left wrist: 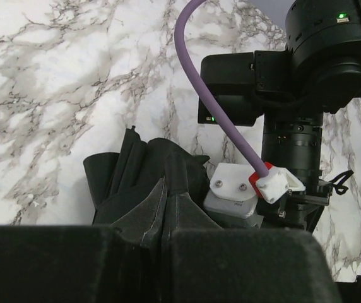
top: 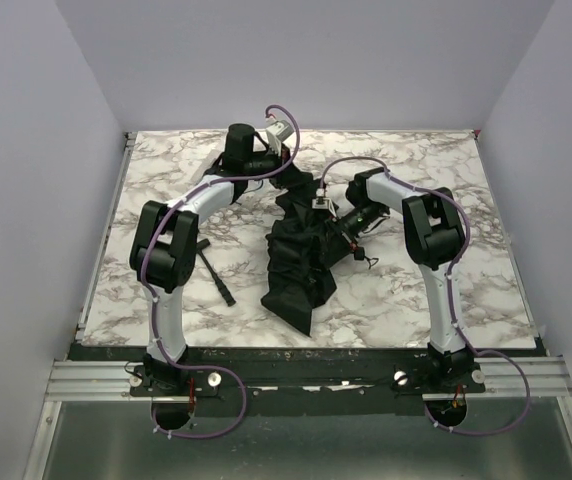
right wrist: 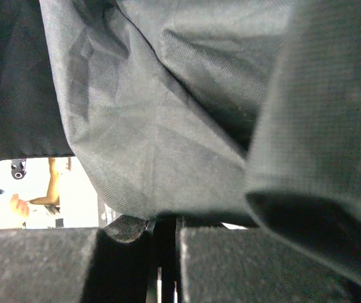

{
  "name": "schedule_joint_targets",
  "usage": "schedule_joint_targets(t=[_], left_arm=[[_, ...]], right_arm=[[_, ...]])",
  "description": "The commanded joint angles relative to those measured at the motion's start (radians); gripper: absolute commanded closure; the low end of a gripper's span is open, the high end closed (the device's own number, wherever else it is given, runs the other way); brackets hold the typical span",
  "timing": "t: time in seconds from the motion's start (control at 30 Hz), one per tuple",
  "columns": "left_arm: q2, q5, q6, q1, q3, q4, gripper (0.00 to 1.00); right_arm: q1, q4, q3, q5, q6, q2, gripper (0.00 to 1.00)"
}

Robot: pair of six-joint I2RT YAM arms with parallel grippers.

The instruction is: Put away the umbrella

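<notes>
The umbrella (top: 301, 265) lies as a crumpled dark bundle of fabric on the marble table (top: 406, 300), running from the middle toward the front. My left gripper (top: 288, 178) is at its far end. In the left wrist view the gripper (left wrist: 166, 208) is shut on a thin fold of the umbrella (left wrist: 136, 177). My right gripper (top: 328, 215) is pressed into the umbrella's middle from the right. In the right wrist view dark fabric (right wrist: 168, 113) fills the frame, and the gripper (right wrist: 166, 230) is shut on a thin dark part of it. The shaft and handle are hidden.
A small black-handled tool (top: 216, 272) lies on the table just left of the umbrella, beside my left arm. The right arm's wrist and its camera mount (left wrist: 243, 189) sit close to my left gripper. Grey walls enclose the table on three sides.
</notes>
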Motion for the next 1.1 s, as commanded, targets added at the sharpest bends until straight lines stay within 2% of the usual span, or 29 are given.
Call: schedule_joint_targets(t=[0.0, 0.3, 0.47, 0.73, 0.8, 0.83, 0.9, 0.93, 0.97, 1.0, 1.07], left_arm=[[-0.004, 0.011, -0.009, -0.015, 0.024, -0.074, 1.0], [-0.183, 0.034, 0.058, -0.023, -0.194, -0.098, 1.0], [-0.268, 0.036, 0.077, -0.023, -0.284, -0.082, 1.0], [-0.162, 0.036, 0.09, -0.026, -0.195, -0.136, 1.0], [-0.136, 0.033, 0.091, -0.026, -0.167, -0.148, 1.0], [-0.129, 0.03, 0.091, -0.026, -0.156, -0.151, 1.0], [-0.118, 0.019, 0.089, -0.027, -0.143, -0.15, 1.0], [-0.112, 0.013, 0.087, -0.026, -0.136, -0.148, 1.0], [-0.106, 0.008, 0.085, -0.026, -0.124, -0.153, 1.0], [-0.099, 0.003, 0.085, -0.026, -0.112, -0.159, 1.0], [-0.09, -0.008, 0.082, -0.025, -0.096, -0.165, 1.0]], right_arm=[[-0.003, -0.017, -0.01, -0.153, 0.026, 0.0, 1.0], [-0.018, -0.015, -0.127, -0.325, 0.166, -0.019, 1.0], [-0.018, -0.015, -0.168, -0.363, 0.247, 0.058, 1.0], [-0.019, -0.015, -0.073, -0.325, 0.347, 0.214, 0.98], [-0.022, -0.016, -0.063, -0.312, 0.328, 0.208, 0.87], [-0.023, -0.016, -0.055, -0.293, 0.316, 0.195, 0.76], [-0.022, -0.017, -0.04, -0.257, 0.291, 0.166, 0.49], [-0.023, -0.017, -0.036, -0.234, 0.271, 0.146, 0.39], [-0.023, -0.017, -0.033, -0.213, 0.248, 0.129, 0.17], [-0.023, -0.017, -0.029, -0.19, 0.234, 0.112, 0.0], [-0.027, -0.017, -0.026, -0.157, 0.21, 0.082, 0.0]])
